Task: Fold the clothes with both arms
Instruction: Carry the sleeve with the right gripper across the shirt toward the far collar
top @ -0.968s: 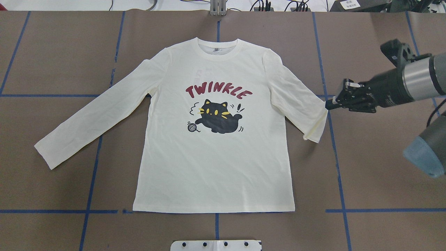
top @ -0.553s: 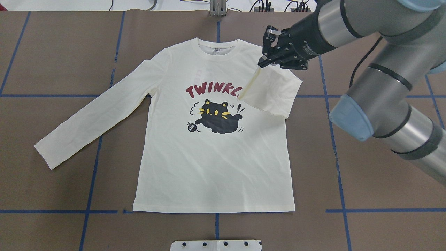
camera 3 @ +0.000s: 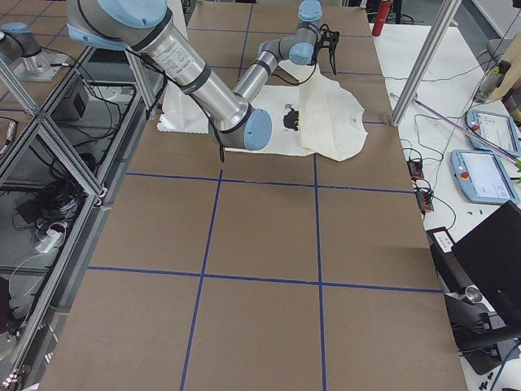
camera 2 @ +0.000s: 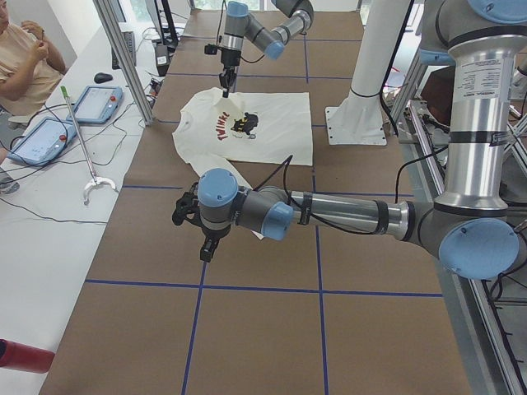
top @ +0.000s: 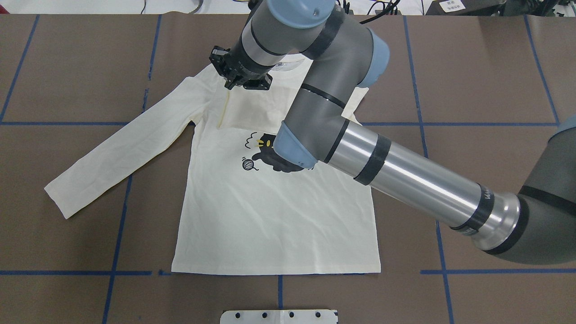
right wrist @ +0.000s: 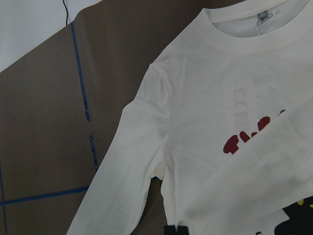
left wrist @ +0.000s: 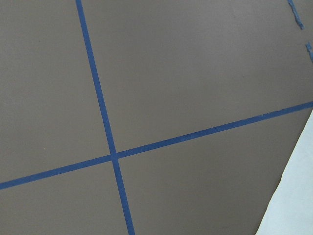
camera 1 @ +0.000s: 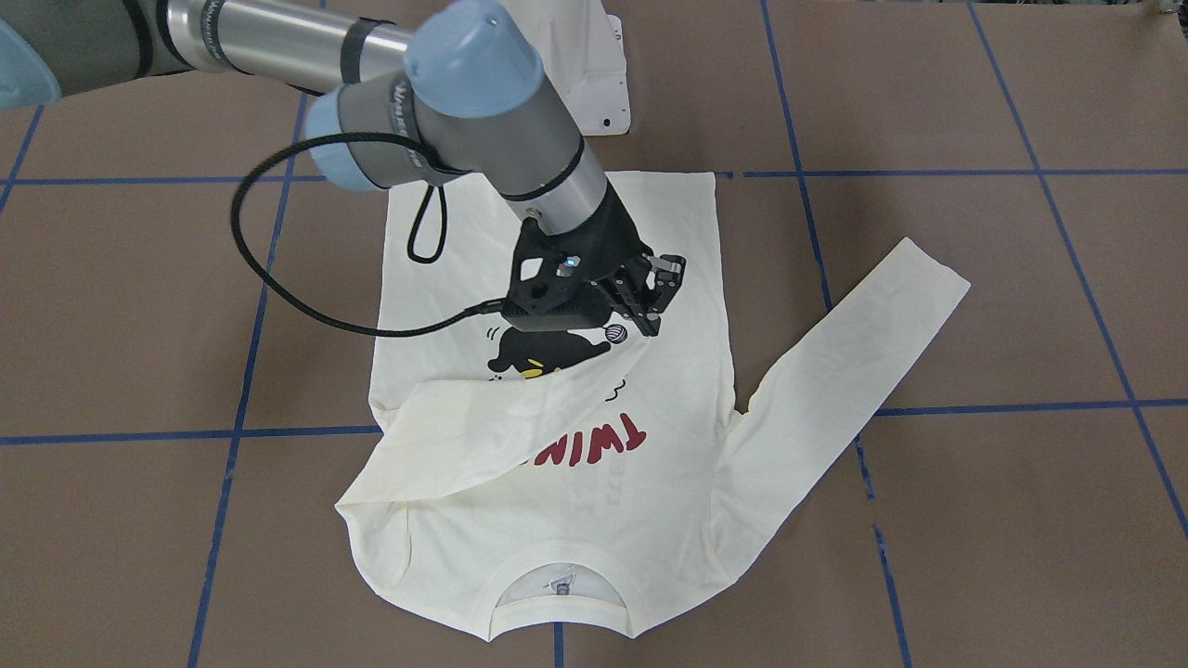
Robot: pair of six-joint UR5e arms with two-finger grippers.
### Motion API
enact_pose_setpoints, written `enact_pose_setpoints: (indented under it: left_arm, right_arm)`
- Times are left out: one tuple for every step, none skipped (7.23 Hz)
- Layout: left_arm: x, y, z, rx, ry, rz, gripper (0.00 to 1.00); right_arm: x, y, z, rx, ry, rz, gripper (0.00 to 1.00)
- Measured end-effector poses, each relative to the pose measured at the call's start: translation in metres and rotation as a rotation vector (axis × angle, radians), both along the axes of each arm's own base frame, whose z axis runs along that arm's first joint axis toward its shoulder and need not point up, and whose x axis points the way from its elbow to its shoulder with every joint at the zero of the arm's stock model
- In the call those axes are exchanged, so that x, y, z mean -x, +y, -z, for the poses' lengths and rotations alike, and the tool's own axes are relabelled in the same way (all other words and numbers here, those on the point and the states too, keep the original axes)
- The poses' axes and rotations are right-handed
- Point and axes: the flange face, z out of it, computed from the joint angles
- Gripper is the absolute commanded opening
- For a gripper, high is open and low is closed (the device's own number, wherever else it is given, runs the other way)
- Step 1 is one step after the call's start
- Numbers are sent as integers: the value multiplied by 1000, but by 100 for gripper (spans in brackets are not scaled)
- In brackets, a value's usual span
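Note:
The cream long-sleeved shirt [top: 270, 216] lies flat, print side up, collar away from the robot. My right arm reaches across it. The right gripper [top: 230, 84] is shut on the cuff of the shirt's left sleeve [top: 256, 108], held above the chest near the right shoulder. That sleeve drapes over part of the red lettering, with the black cat [top: 261, 155] partly showing. In the front-facing view the right gripper [camera 1: 648, 325] lifts the sleeve [camera 1: 483, 436]. The right sleeve [top: 121, 153] lies spread out. My left gripper [camera 2: 203, 247] hovers over bare table near that sleeve; it is open.
Brown table covering crossed by blue tape lines [top: 117, 225]. A white pedestal base [top: 279, 316] sits at the near edge. The right arm's black cable [camera 1: 278, 278] loops beside the shirt. A person [camera 2: 25, 58] sits at a side bench with tablets [camera 2: 41, 140].
The right gripper has carried the sleeve cuff from the shirt's left side across the chest to near the right shoulder. The sleeve now covers part of the lettering.

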Motion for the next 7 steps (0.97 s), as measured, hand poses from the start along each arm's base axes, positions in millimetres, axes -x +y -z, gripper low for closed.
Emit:
enact_pose_setpoints:
  left_arm:
    - [0, 0, 0, -2, 1, 0, 100]
    - [0, 0, 0, -2, 1, 0, 100]
    - [0, 0, 0, -2, 1, 0, 100]
    - [0, 0, 0, -2, 2, -1, 100]
    - [-1, 1, 0, -1, 8, -3, 100]
    - [-1, 1, 0, 0, 15, -6, 100]
    - [-2, 1, 0, 1, 18, -8, 100]
  right_arm:
    - [33, 6, -8, -1, 14, 10, 0]
    - [51, 11, -16, 1, 28, 13, 0]
    - [60, 11, -22, 1, 41, 3, 0]
    - [63, 9, -24, -5, 50, -20, 0]
    - [64, 6, -20, -17, 55, -50, 0]
    - [65, 3, -13, -28, 57, -79, 0]
    - [70, -3, -1, -35, 63, -103, 25]
